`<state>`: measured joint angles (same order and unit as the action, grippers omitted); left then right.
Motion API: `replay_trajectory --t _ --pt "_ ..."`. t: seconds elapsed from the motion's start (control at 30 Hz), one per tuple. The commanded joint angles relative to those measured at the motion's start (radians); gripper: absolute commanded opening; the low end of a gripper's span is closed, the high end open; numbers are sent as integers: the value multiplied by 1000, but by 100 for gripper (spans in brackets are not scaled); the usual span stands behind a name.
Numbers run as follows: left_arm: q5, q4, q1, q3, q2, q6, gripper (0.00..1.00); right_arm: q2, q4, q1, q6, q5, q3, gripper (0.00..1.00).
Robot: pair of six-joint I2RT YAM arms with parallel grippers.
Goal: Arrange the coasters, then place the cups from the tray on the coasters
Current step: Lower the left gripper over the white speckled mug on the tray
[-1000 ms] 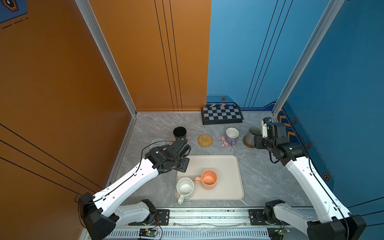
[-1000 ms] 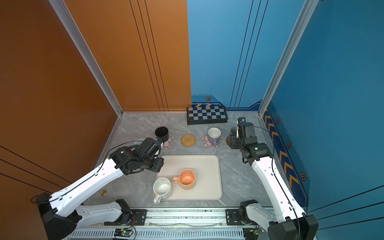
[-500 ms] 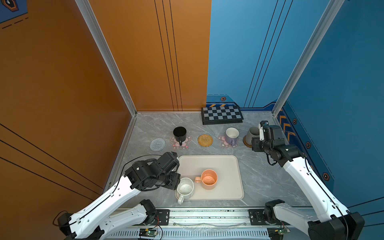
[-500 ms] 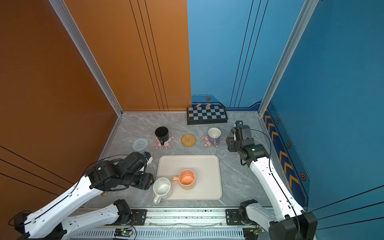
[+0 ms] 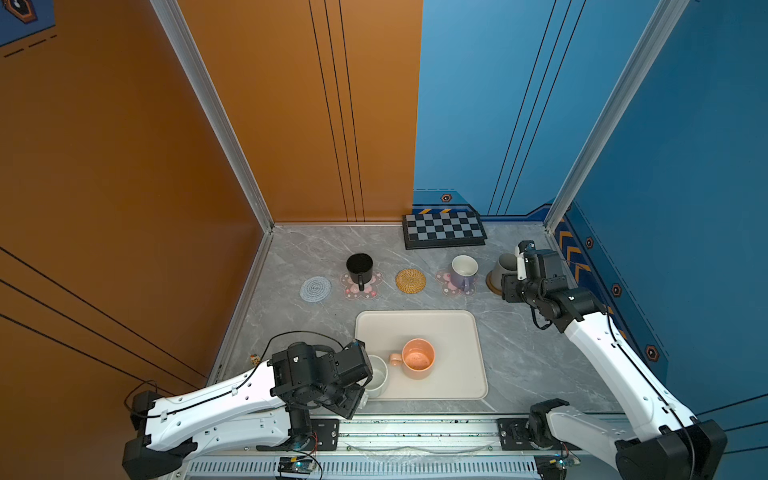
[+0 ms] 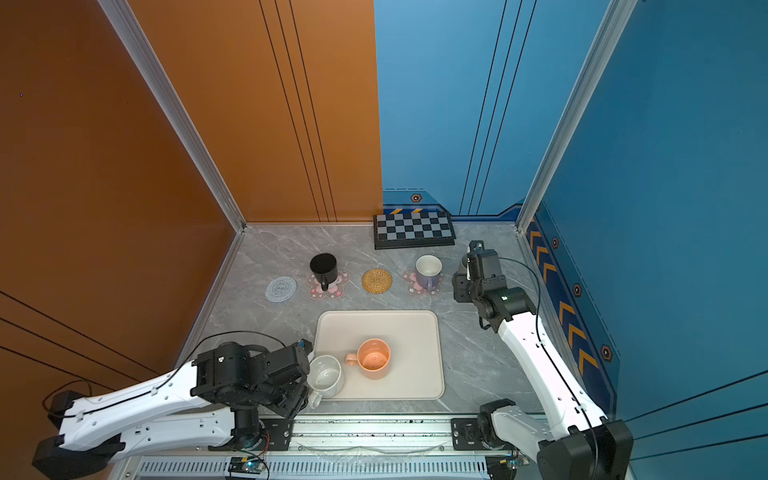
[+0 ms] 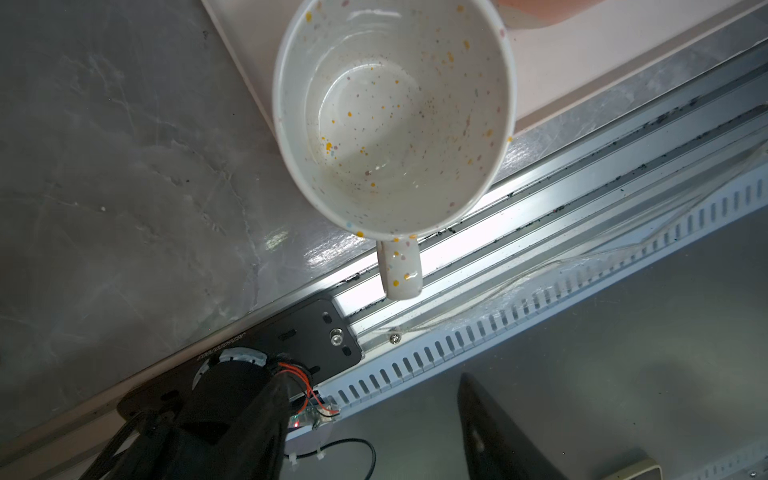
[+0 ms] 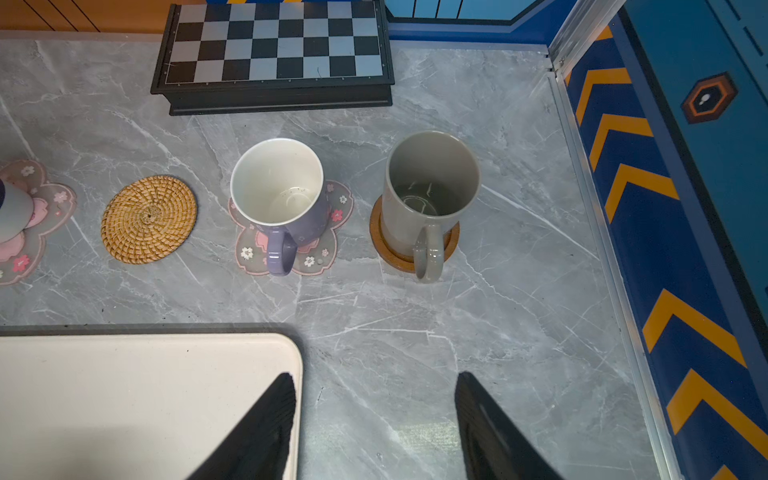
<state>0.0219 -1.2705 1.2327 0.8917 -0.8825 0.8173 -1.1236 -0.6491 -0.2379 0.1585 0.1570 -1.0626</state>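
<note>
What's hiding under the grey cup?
A round brown wooden coaster sits under the grey cup. Only its edge peeks out around the cup's bottom. The cup covers the coaster's middle, so that part can't be seen.

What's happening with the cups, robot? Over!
Left gripper open near speckled mug. Right gripper open, empty. Black mug, purple mug, grey mug on coasters; orange mug on tray. Nothing in the way.
</note>
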Motion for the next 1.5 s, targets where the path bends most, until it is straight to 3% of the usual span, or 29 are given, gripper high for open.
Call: replay_trajectory --t 0.0,0.43,0.67,0.93,1.47 --pt "37 71 42 -17 -9 56 66 -16 22 -10 15 -19 10 64" --pt "134 178 23 -131 -69 114 65 -49 42 -10 20 -22 4 64" --pt "162 177 -26 -155 -122 102 62 -56 44 -10 15 -28 16 64" --pt "209 193 -131 -196 -83 126 59 -52 45 -10 10 -23 40 64" --pt "211 285 -241 -149 -196 -83 58 -46 46 0 4 -14 65 64"
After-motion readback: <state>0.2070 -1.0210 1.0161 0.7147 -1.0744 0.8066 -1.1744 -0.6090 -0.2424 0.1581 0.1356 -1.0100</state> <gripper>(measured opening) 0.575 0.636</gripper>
